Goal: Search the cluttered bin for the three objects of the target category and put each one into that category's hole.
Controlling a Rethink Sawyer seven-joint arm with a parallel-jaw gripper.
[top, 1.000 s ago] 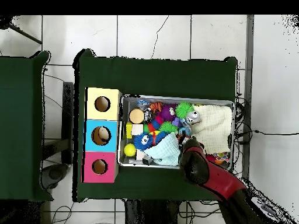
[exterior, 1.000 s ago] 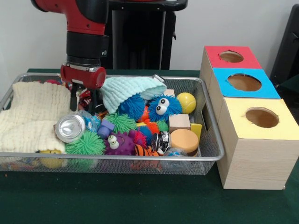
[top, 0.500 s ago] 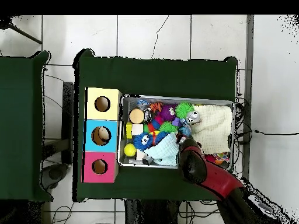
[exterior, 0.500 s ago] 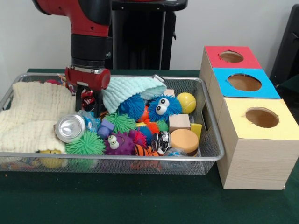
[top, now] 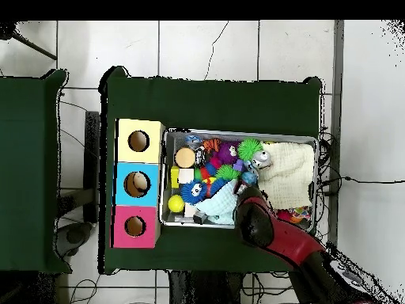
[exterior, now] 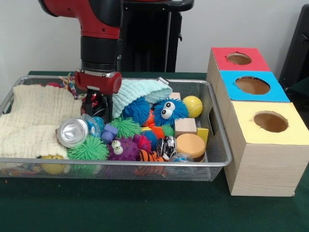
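Note:
A wire bin (exterior: 145,165) holds a heap of toys: a blue furry ball with eyes (exterior: 166,111), a yellow ball (exterior: 193,105), a green spiky ball (exterior: 88,149), a purple spiky ball with eyes (exterior: 124,149), a silver can (exterior: 72,132), a wooden cube (exterior: 185,126) and an orange disc (exterior: 190,145). My gripper (exterior: 99,110) reaches down into the bin between the cream cloth (exterior: 38,116) and the mint cloth (exterior: 140,92). Something red and white shows at it. In the overhead view the arm (top: 257,218) hides the gripper.
Beside the bin stand three wooden boxes with round holes: red top (exterior: 239,58), blue top (exterior: 252,85), yellow top (exterior: 270,122). A colourful rope toy (exterior: 70,84) lies at the bin's back rim. The overhead view shows the boxes (top: 138,184) left of the bin (top: 237,132).
The gripper has shifted steadily to the right in the front view, away from the cream cloth and up against the mint cloth. The red and white bit has stayed in place.

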